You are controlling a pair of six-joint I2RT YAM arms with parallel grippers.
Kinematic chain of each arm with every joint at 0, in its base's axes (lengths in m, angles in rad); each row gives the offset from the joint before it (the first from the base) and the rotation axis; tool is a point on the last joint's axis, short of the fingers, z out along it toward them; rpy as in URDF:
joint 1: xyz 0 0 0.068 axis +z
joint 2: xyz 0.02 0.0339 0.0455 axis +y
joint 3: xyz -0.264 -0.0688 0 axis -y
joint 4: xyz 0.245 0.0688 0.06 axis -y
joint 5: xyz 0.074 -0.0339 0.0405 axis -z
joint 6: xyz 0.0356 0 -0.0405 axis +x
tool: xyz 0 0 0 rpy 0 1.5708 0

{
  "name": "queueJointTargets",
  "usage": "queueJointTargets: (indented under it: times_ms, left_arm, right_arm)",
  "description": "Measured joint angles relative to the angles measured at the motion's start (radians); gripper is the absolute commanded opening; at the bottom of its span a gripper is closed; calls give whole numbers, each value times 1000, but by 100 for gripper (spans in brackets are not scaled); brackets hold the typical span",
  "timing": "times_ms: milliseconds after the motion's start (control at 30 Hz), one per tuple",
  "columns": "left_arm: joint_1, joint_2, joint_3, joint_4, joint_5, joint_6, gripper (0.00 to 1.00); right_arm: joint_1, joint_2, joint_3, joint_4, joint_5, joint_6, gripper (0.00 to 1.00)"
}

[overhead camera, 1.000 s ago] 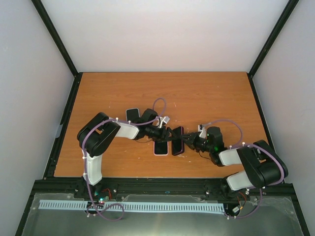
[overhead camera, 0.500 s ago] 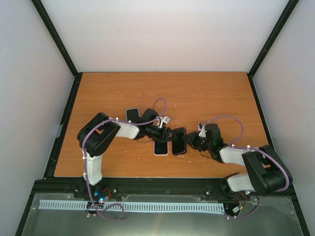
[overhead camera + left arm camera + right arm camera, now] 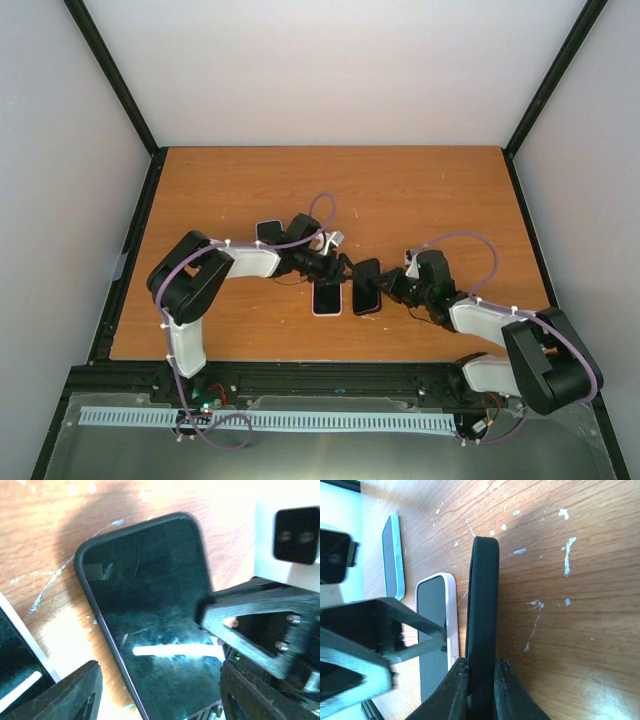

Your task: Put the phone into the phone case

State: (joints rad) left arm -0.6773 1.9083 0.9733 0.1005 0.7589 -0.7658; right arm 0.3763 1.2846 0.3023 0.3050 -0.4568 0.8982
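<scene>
A black phone (image 3: pixel 366 285) is held on its long edge just above the table, with my right gripper (image 3: pixel 380 290) shut on the middle of its right long side. In the right wrist view the phone (image 3: pixel 482 590) shows as a thin black slab pinched at my right gripper (image 3: pixel 481 667). In the left wrist view its screen (image 3: pixel 150 605) faces the camera. A dark rim frames the screen and looks like the phone case; I cannot tell how it sits. My left gripper (image 3: pixel 167 700) is open, a finger on either side of the phone's lower end with wood showing between.
A phone in a white-pink case (image 3: pixel 327 297) lies flat just left of the held one, also seen in the right wrist view (image 3: pixel 437 635). A blue-edged phone (image 3: pixel 268 232) lies further back left by the left arm. The wooden table (image 3: pixel 420 200) has scratched white flecks.
The left jaws have spread a little wider. The right jaws have tightened on the phone, whose screen now shows a little wider from above. The right arm's elbow has swung out to the right.
</scene>
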Motion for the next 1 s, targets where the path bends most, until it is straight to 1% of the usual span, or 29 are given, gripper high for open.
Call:
queueJointTargets:
  times_ms: [133, 233, 400, 567, 733, 833, 867, 900, 1000]
  left_arm:
    - [31, -94, 2, -47, -5, 15, 75]
    - [71, -169, 7, -68, -4, 32, 79]
    - [137, -293, -1, -85, -4, 52, 82]
    - [156, -414, -60, -85, 17, 54, 84]
    - [161, -504, -165, -12, 106, 14, 81]
    - [161, -518, -211, 68, 157, -27, 77]
    - [161, -518, -221, 93, 170, -42, 75]
    - [161, -518, -237, 135, 188, -63, 73]
    - [160, -504, -283, 262, 238, -135, 66]
  right_arm:
    - [0, -58, 0, -50, 16, 5, 3]
    - [0, -112, 0, -69, 17, 8, 3]
    - [0, -177, 0, -53, -33, 31, 3]
    - [1, -196, 0, 40, -116, 84, 3]
    - [5, -198, -4, 196, -182, 173, 3]
    - [8, -196, -20, 326, -203, 245, 3]
    - [11, -188, -29, 397, -210, 281, 3]
    - [13, -185, -30, 409, -212, 289, 3]
    - [29, -149, -32, 516, -213, 348, 3]
